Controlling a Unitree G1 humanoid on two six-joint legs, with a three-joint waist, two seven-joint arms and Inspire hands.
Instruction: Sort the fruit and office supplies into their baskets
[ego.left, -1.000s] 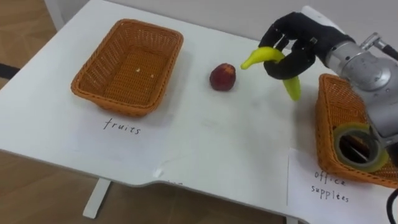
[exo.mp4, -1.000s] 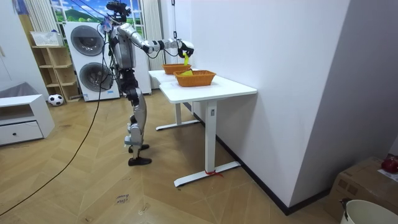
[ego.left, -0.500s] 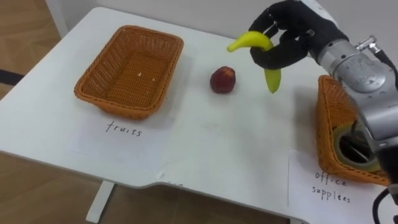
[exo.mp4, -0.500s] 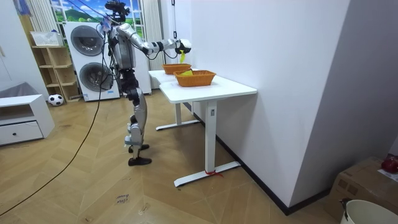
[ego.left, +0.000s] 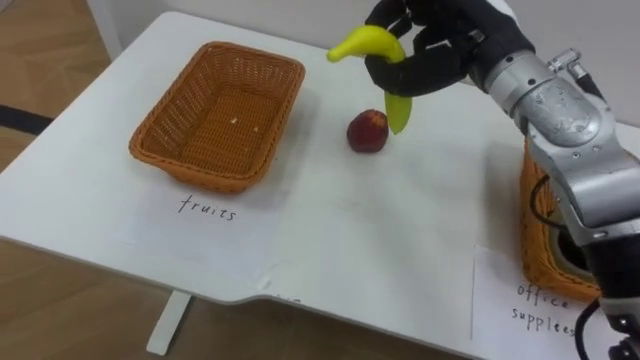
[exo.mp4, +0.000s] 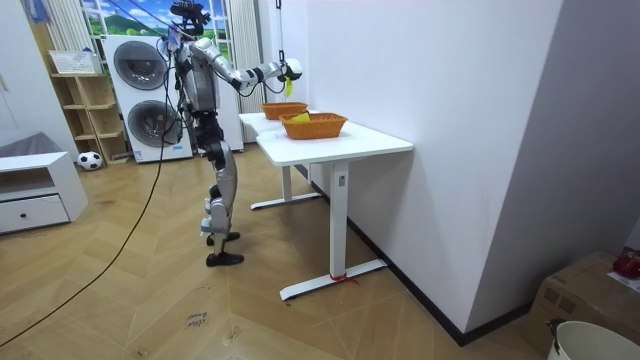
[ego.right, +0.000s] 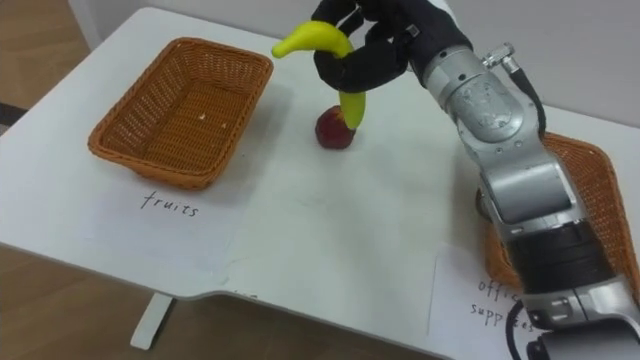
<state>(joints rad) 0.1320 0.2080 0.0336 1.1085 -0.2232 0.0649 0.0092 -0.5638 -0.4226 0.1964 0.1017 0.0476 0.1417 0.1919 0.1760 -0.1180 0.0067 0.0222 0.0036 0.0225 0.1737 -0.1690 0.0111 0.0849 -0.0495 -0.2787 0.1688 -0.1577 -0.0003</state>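
My right hand (ego.left: 432, 52) (ego.right: 375, 45) is shut on a yellow-green banana (ego.left: 372, 62) (ego.right: 322, 55), held in the air above the table just past a red apple (ego.left: 368, 131) (ego.right: 335, 130). The apple lies on the white table between the two baskets. The orange wicker basket (ego.left: 222, 112) (ego.right: 180, 108) labelled fruits stands at the left and holds no fruit. A second wicker basket (ego.left: 541, 222) (ego.right: 590, 180), labelled office supplies, is at the right edge, partly hidden by my right arm. In the room view I stand at the table's long front side with my right arm stretched over it (exo.mp4: 285, 69).
Paper labels lie before each basket: fruits (ego.left: 205, 207) and office supplies (ego.left: 545, 305). The table's front edge (ego.left: 250, 285) runs close below them. In the room view, washing machines (exo.mp4: 150, 100) and a shelf stand behind me.
My right hand has carried the banana leftward, from near the right basket to above the apple, toward the fruits basket. The head view has shifted a little too.
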